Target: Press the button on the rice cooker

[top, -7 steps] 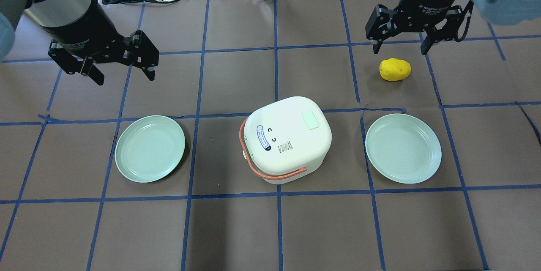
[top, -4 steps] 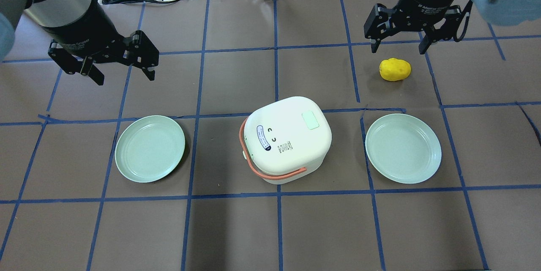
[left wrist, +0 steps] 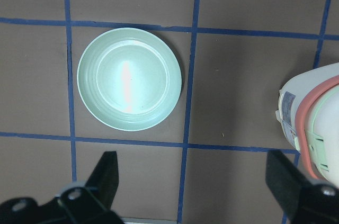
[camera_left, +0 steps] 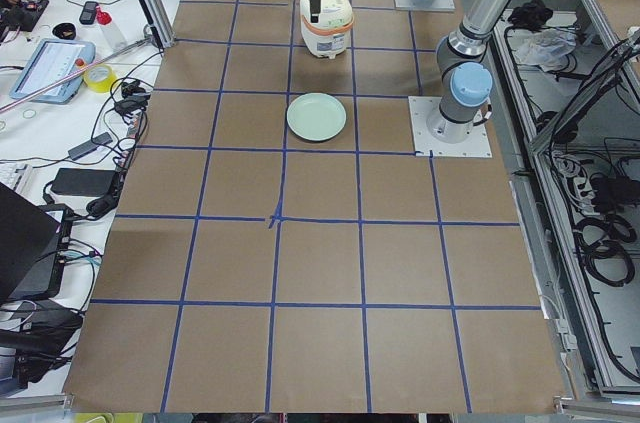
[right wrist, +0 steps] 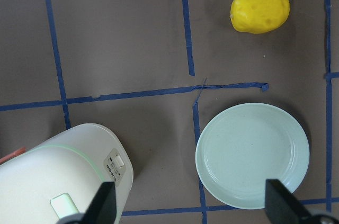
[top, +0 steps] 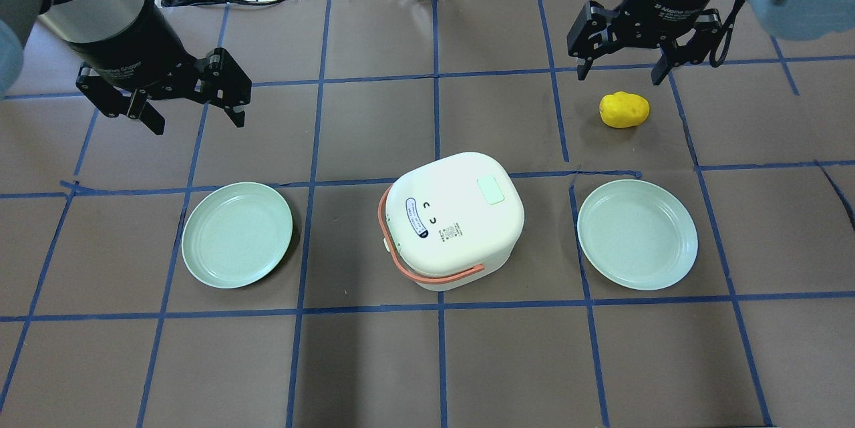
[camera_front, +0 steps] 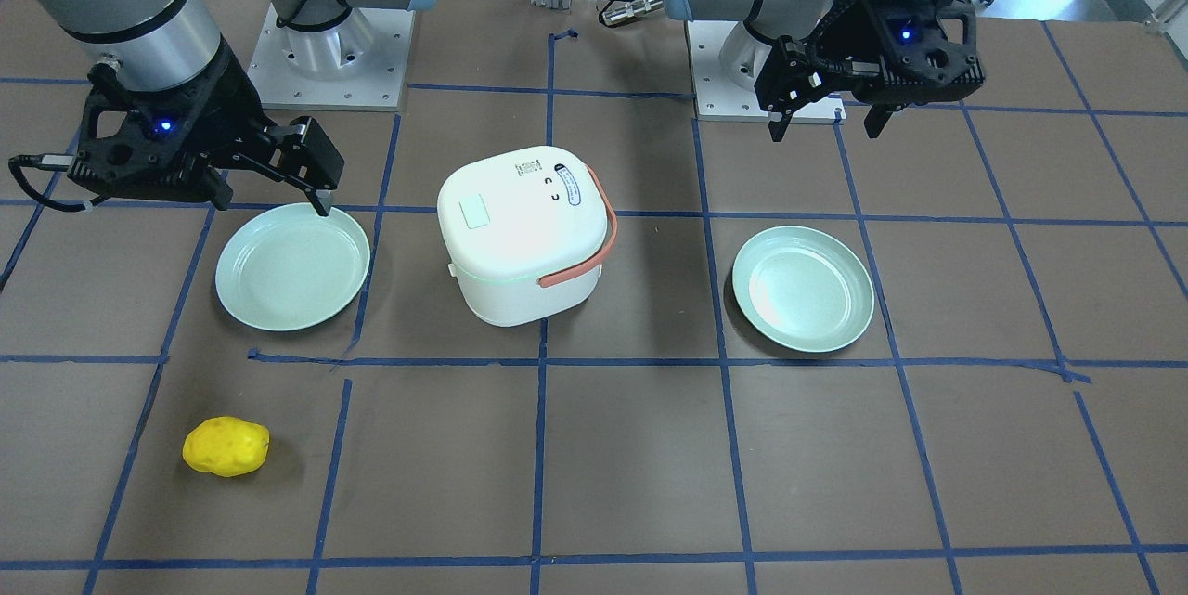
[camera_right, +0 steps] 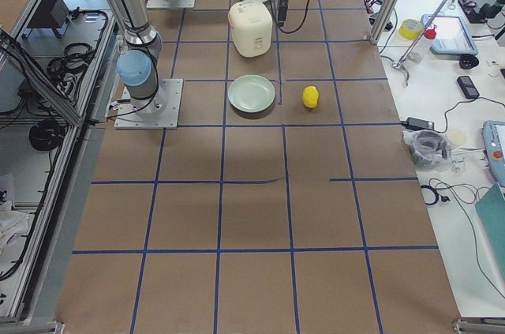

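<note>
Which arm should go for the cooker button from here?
Right, likely. The button sits on the half of the lid toward the right gripper, which hangs nearer it, open. The left gripper would have to cross most of the lid.

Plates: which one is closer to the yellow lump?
The right-side plate: the yellow lump lies just beyond it, while the other plate sits across the cooker.

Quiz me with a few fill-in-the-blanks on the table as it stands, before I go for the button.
The left gripper and right gripper are both ____.
The button sits on the side of the cooker lid nearer the ____ gripper.
The potato is coloured ____.
Missing words: open; right; yellow.
</note>
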Action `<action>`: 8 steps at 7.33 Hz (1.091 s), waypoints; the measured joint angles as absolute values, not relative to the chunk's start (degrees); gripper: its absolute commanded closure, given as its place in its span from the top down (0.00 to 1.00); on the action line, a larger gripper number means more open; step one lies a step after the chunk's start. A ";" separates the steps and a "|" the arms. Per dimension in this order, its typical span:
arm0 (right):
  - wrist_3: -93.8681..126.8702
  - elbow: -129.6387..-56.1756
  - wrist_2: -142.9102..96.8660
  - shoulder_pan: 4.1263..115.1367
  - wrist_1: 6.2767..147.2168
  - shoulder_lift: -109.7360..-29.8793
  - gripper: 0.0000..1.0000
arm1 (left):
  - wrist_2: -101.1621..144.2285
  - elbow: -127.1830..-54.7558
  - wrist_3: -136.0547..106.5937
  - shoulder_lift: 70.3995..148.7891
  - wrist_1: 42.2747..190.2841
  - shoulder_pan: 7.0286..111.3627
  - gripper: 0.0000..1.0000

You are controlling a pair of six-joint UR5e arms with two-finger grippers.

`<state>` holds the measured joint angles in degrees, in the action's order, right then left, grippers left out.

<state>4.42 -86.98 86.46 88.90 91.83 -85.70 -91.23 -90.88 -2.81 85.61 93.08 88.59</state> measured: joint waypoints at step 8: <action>6.56 -87.07 83.61 94.10 93.05 -85.07 0.30 | -91.23 -90.88 -2.81 85.60 93.08 88.60 1.00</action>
